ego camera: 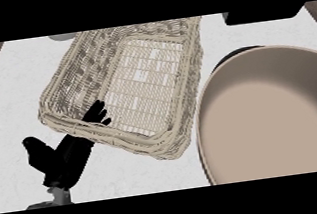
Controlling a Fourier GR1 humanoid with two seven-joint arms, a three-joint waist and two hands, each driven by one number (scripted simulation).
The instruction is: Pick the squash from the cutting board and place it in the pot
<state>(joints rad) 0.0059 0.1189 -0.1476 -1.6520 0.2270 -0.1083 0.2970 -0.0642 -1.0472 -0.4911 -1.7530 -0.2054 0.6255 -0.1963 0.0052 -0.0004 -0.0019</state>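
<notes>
1 hand [64, 159] shows, the left, fingers straight against the near rim of a wicker basket [133, 89]. Pot [278, 113] sits right. No squash visible; reaching blind risks knocking the basket.

Basket [132, 82] and pot [278, 113], touching.

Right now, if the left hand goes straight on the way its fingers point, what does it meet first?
Probably the wicker basket: the left hand already has its fingertips over the near rim, though height is unclear.
</notes>
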